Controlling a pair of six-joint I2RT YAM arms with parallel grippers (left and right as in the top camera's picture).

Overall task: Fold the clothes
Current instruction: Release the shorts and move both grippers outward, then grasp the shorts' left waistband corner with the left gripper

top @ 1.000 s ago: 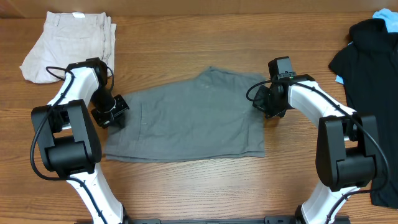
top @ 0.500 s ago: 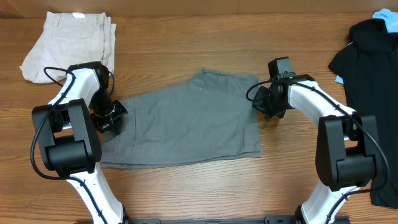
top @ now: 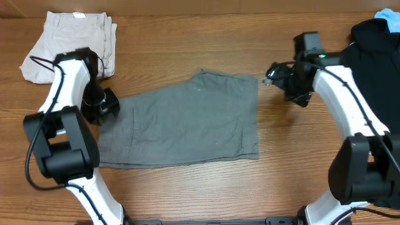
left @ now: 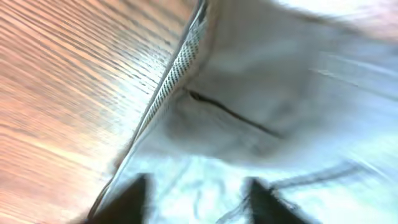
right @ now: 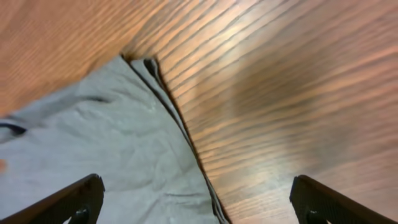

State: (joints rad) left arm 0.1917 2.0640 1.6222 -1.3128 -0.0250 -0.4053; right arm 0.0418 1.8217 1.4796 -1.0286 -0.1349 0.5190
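The grey shorts, the clothes (top: 187, 122), lie spread flat in the middle of the wooden table. My left gripper (top: 101, 105) hovers at their left edge. In the left wrist view its jaws stand open (left: 198, 200) over the blurred grey cloth (left: 280, 93) and a mesh-lined hem, holding nothing. My right gripper (top: 272, 74) hangs just off the shorts' upper right corner. Its fingers are spread wide (right: 199, 202), with the shorts' edge (right: 93, 143) and bare wood below them, and nothing is gripped.
Cream-beige shorts (top: 69, 44) lie folded at the back left, close behind my left arm. A black shirt (top: 375, 75) covers the right edge of the table, with a bit of blue cloth (top: 389, 14) at the far corner.
Both grippers were shut at the shorts' side edges and now stand open, clear of the cloth. The right arm has swung up and to the right. The left arm has lifted slightly.
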